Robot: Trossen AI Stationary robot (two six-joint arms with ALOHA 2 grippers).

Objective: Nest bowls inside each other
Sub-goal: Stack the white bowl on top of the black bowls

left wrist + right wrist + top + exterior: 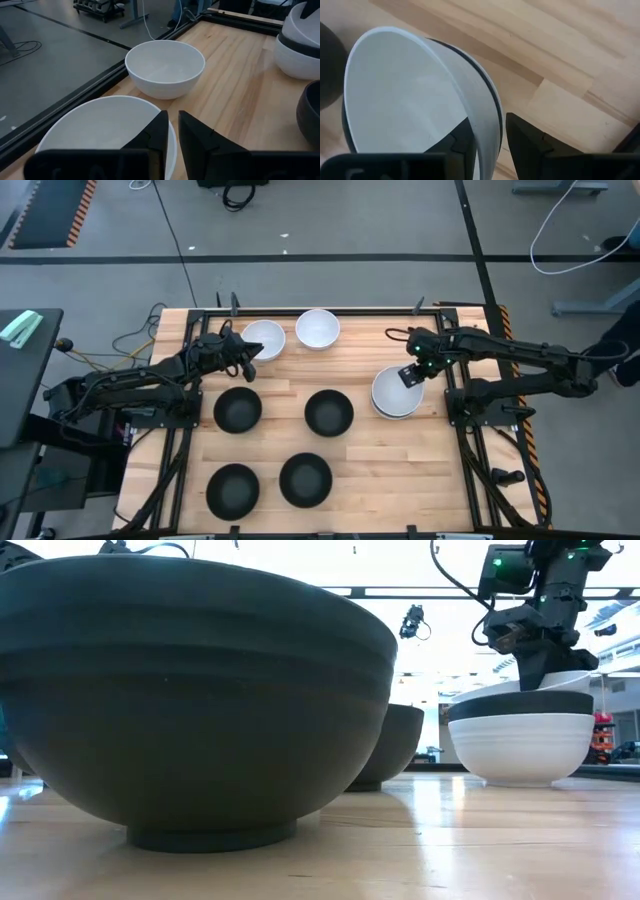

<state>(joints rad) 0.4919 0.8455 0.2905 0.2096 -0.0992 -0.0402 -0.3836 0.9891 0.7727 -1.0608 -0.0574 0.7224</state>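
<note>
Desk (370,470): wooden, four black bowls (329,412) spread over it.
Stack (396,393): white, black, white bowls nested, beside the desk's right edge.
Right gripper (412,375): fingers straddling the stack's top rim, slightly parted.
Left gripper (245,360): empty, slightly parted above a white bowl (264,339), a second white bowl (318,329) just beside.

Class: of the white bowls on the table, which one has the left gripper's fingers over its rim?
The far-left white bowl: the left gripper hovers above its rim. Its neighbour stands untouched.
</note>
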